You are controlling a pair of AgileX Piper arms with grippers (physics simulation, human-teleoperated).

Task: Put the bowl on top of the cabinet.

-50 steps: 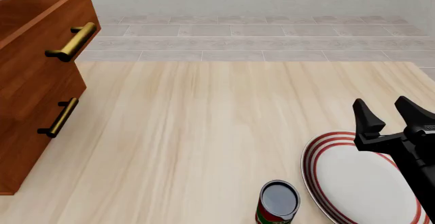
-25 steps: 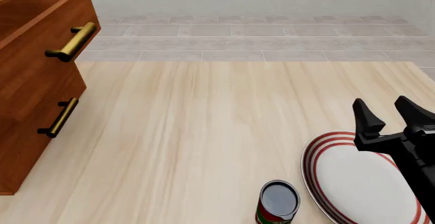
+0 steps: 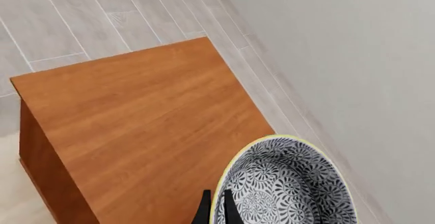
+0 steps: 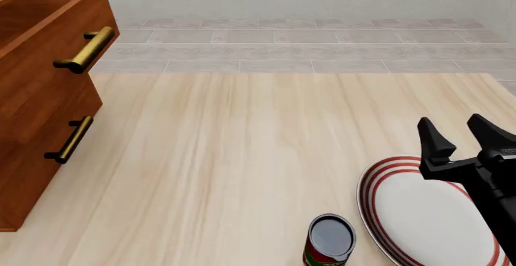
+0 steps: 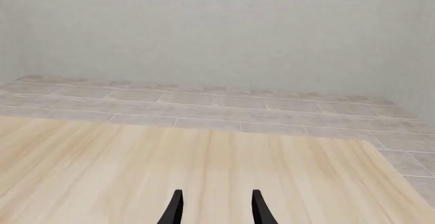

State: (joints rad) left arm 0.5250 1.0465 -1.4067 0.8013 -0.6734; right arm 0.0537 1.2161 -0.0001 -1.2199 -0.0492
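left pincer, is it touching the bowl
Touching: the left wrist view shows the left pincer with its fingertips straddling the bowl rim above the cabinet top.

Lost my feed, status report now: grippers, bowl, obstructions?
Left gripper shut on blue-grey floral bowl, over reddish-brown wooden cabinet top. Right gripper open, empty, above red-ringed white plate. Nothing on the visible cabinet top.

The round deep bowl with a dense blue-grey and white floral pattern and a yellowish rim [image 3: 286, 183] sits upright, low and right in the left wrist view, overlapping the top's far corner. The large reddish-brown wooden cabinet [image 4: 45, 97] with brass bar handles [image 4: 84, 49] stands at the front view's left edge.
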